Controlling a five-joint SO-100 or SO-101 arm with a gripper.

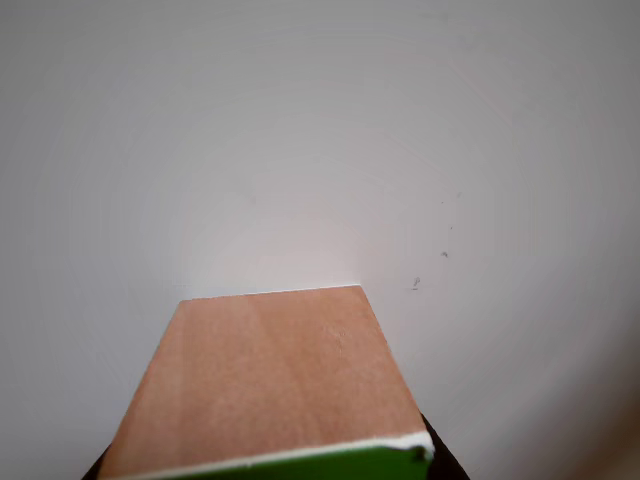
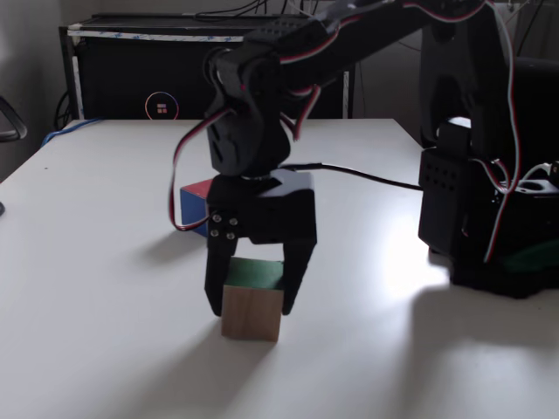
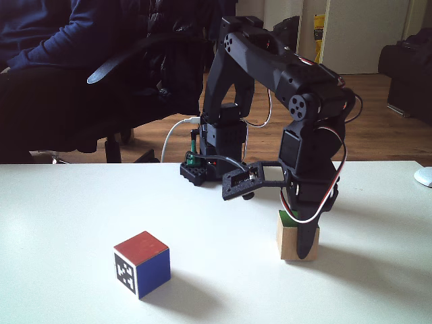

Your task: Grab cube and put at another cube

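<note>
The arm's gripper [image 2: 254, 307] stands over the cube [image 2: 251, 304] on a white table [image 2: 105, 262], its two black fingers down either side of the wooden block with the green face turned up; the fingers bracket the cube closely, but whether they are pressing on it or merely alongside it cannot be told from these views. The block sits on the tabletop, and in the other view its light-brown side [image 1: 270, 375] fills the lower frame with a sliver of green and a white edge at the bottom, a sign the camera rides close above it. The straight-down approach looks chosen to catch two opposite wooden faces squarely before a lift. Another cube [image 3: 142, 262], red on top with a black-and-white marker on one side and a blue face beside it, waits well apart to the left and nearer the camera in a fixed view. The table is bare, slightly glossy and unevenly lit, marked by soft shadows under the arm. Behind it stand an office chair [image 3: 135, 74], a seated person [image 3: 61, 40], a wooden floor and a pale door.
</note>
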